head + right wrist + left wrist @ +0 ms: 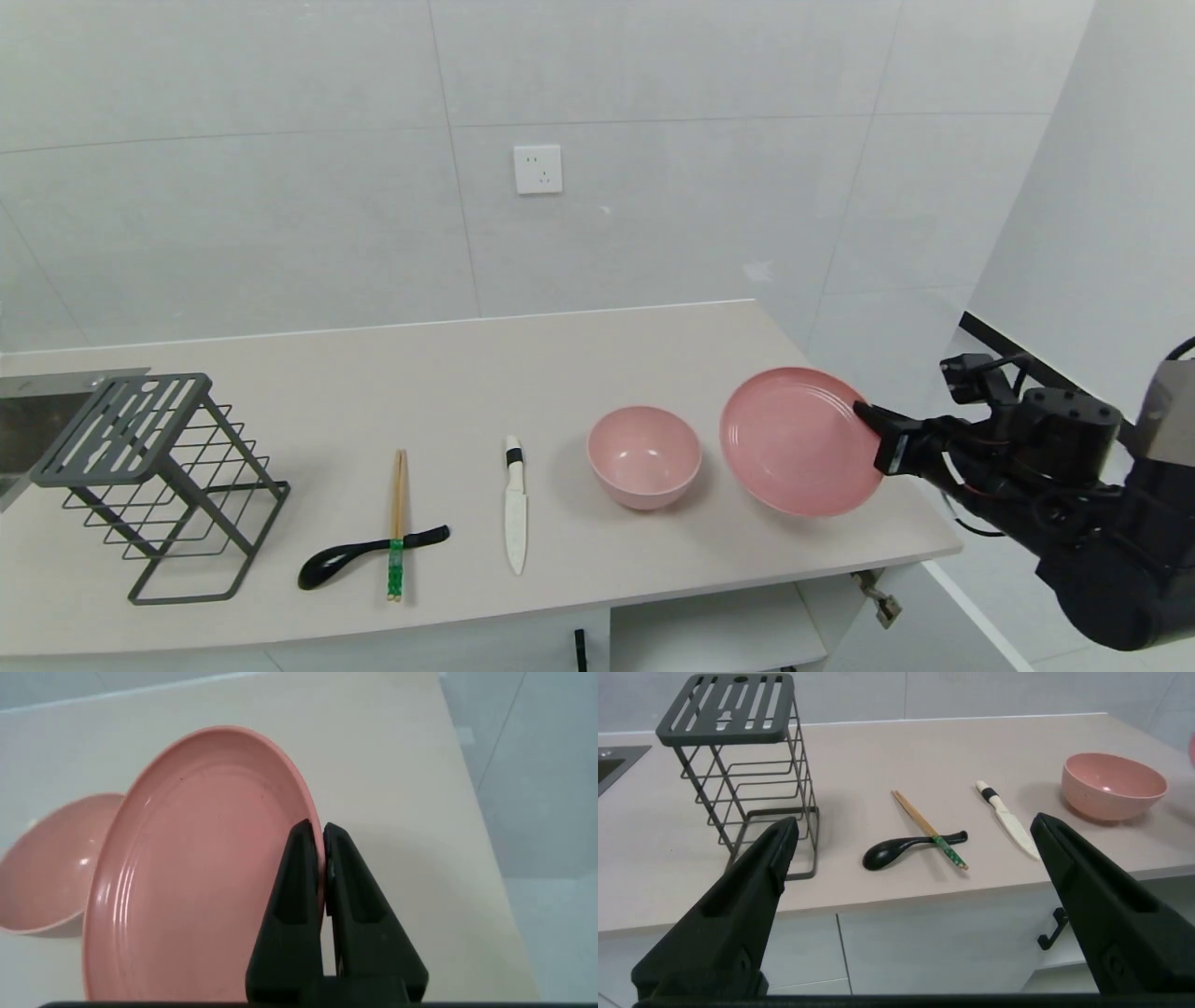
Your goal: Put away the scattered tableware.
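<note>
The round pink plastic plate is at the right end of the pale beige worktop, just beside the small round pink bowl. The plate is smooth and shiny, with a few thin rings pressed in around its flat middle. It is tilted, and its right side is higher than its left side. The black right gripper is pinched tight on the plate's right rim, with one finger on top and one under it. The right wrist view shows the two fingers squeezed close together with the thin rim between them.

The black left gripper hangs in front of the worktop's near edge. It is spread wide apart and has nothing in it.

To the left of the bowl lies a white knife with a black band. Next come two wooden chopsticks with green ends, lying across the handle of a shiny black spoon. Far to the left stands a dark grey wire rack with a slotted top.
</note>
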